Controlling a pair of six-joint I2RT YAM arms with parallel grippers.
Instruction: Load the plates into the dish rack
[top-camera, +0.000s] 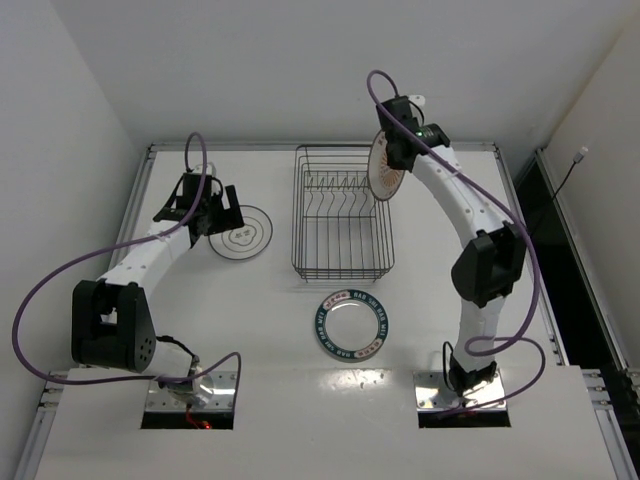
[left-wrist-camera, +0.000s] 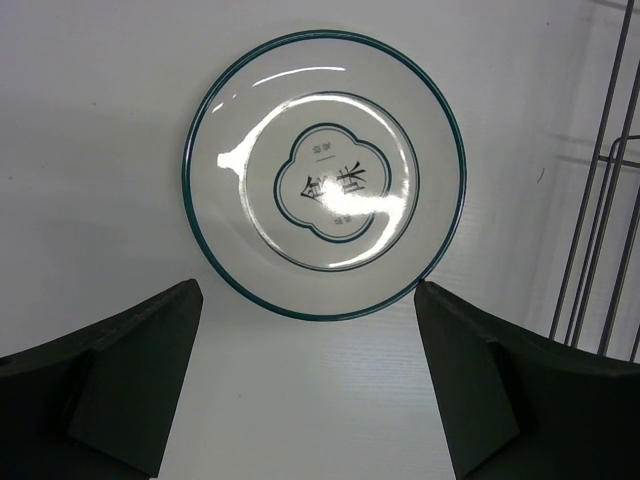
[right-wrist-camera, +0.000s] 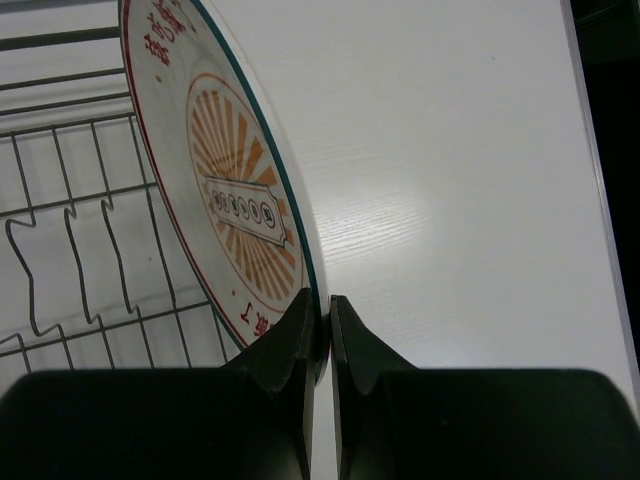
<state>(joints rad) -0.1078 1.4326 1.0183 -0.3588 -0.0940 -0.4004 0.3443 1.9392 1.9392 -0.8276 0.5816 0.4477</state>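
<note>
From the top external camera, the dish rack (top-camera: 343, 273) stands on the white table (top-camera: 270, 340) about midway between the two arms, its long side running away from the bases. The left gripper (top-camera: 216, 212) hangs over the far left edge of the ringed plate (top-camera: 243, 234), which lies flat on the table to the left of the rack and apart from it. The right gripper (top-camera: 397, 148) is raised over the rack's far right corner and holds the sunburst plate (top-camera: 383, 168) on edge by its rim; whether the plate's lower edge touches the wires cannot be told from here. The lettered plate (top-camera: 351, 325) lies flat on the table just in front of the middle of the rack's near side, clear of it and of both arms. In the left wrist camera, the left gripper (left-wrist-camera: 308, 292) has its dark fingers (left-wrist-camera: 140, 370) spread wide with nothing between them, one on each side of the near rim of the ringed plate (left-wrist-camera: 325, 175), whose centre bears a lobed outline with dark characters; a few wires of the dish rack (left-wrist-camera: 600, 200) show at the right edge. In the right wrist camera, the right gripper (right-wrist-camera: 325, 312) is clamped on the thin rim of the sunburst plate (right-wrist-camera: 230, 200), its fingers (right-wrist-camera: 290, 350) pressed together on either face. The plate stands tilted, its orange rays facing left over the prongs of the dish rack (right-wrist-camera: 80, 250), with bare table (right-wrist-camera: 450, 200) to the right.
</note>
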